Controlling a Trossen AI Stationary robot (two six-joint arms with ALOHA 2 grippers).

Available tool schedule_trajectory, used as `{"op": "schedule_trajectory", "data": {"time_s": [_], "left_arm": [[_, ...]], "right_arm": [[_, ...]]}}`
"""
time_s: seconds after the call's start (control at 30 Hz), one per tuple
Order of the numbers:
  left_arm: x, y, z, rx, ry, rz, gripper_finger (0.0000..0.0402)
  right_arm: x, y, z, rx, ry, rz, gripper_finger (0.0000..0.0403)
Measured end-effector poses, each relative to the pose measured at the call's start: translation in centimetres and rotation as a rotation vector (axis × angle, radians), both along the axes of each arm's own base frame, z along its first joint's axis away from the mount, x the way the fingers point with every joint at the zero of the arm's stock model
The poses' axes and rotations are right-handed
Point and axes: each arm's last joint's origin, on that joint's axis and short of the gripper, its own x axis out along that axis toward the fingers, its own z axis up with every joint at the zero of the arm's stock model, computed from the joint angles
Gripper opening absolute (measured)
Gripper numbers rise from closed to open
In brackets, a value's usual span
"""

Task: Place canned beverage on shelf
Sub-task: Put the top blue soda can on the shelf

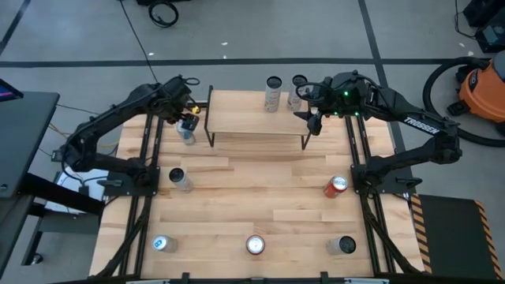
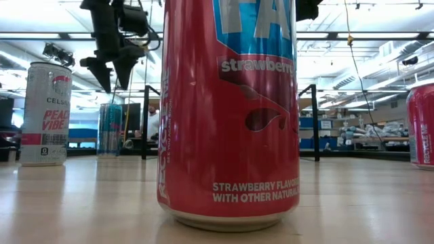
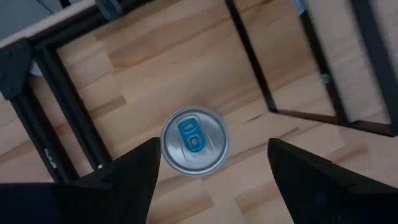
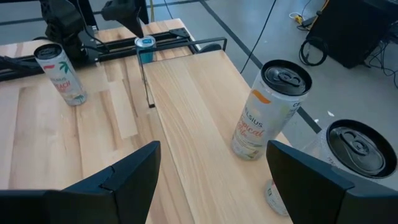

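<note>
- The left end effector (image 1: 188,120) hangs directly over a blue-topped can (image 3: 194,141) standing on the surface (image 1: 260,197) just left of the shelf (image 1: 256,120); its fingers are spread wide and hold nothing.
- Seen from the left wrist, the can sits upright between the two dark fingers (image 3: 130,177), with daylight on either side, so no contact has been made.
- The step in hand looks like the approach to a pick: lined up above the can, not yet lowered around it.
- The next move calls for a straight descent until the fingers flank the can's body, then a firm close, a lift clear of the shelf's black legs and a short carry right onto the board.
- The right end effector (image 1: 316,120) waits at the shelf's right end, also open and empty.
- One can (image 1: 273,94) already stands at the far edge of the shelf board; another can (image 1: 298,90) stands beside it, also on the board.
- More cans dot the near half of the surface, among them a red can (image 1: 337,186) on the right and a strawberry can (image 2: 229,112) at the near edge.
</note>
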Motion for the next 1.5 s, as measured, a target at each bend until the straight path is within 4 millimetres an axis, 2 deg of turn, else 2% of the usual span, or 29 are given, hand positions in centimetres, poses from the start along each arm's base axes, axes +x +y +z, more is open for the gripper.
{"op": "schedule_trajectory", "data": {"time_s": [0.3, 0.47, 1.2, 1.5], "left_arm": [[0.9, 0.9, -1.6, -0.058, 0.061, 0.001, 0.0298], [0.8, 1.5, -2.4, -0.098, 0.102, 0.019, 0.0298], [0.0, 2.4, -2.7, -0.153, 0.095, 0.021, 0.0298], [0.7, 3.2, -4.2, -0.2, 0.135, 0.014, 0.0298]], "right_arm": [[0.0, 0.0, 0.0, -0.001, 0.0, 0.001, 0.0302], [0.0, 0.0, 0.0, 0.0, 0.003, 0.001, 0.0302], [0.0, 0.0, -0.1, 0.007, 0.01, 0.007, 0.0302], [0.0, 0.0, -0.1, 0.007, 0.01, 0.007, 0.0302]]}}
